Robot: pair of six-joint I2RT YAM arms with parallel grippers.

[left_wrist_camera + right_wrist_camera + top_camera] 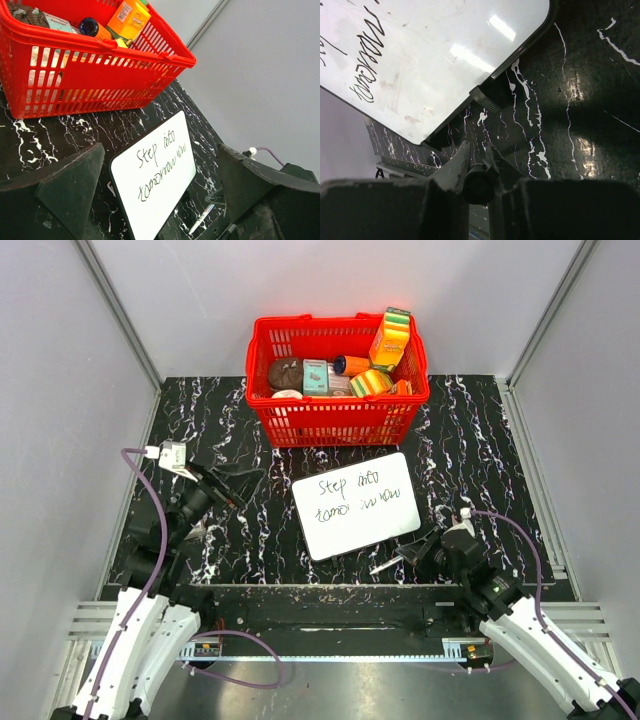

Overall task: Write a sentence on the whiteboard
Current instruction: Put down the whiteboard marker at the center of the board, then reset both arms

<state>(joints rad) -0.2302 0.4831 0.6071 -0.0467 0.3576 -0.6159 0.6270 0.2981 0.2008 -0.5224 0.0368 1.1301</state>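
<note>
The whiteboard lies flat on the black marble table, tilted slightly, in front of the red basket. The sentence is in thin black handwriting in two lines, reading roughly "Step into tomorrow now". The board and its words also show in the left wrist view, and a corner with writing in the right wrist view. My right gripper is shut on a marker, just off the board's near right corner; its black end sits between the fingers. My left gripper is open and empty, left of the board.
The red basket holds several packets and bottles behind the board; it also shows in the left wrist view. Grey walls close in the table on three sides. A metal rail runs along the near edge.
</note>
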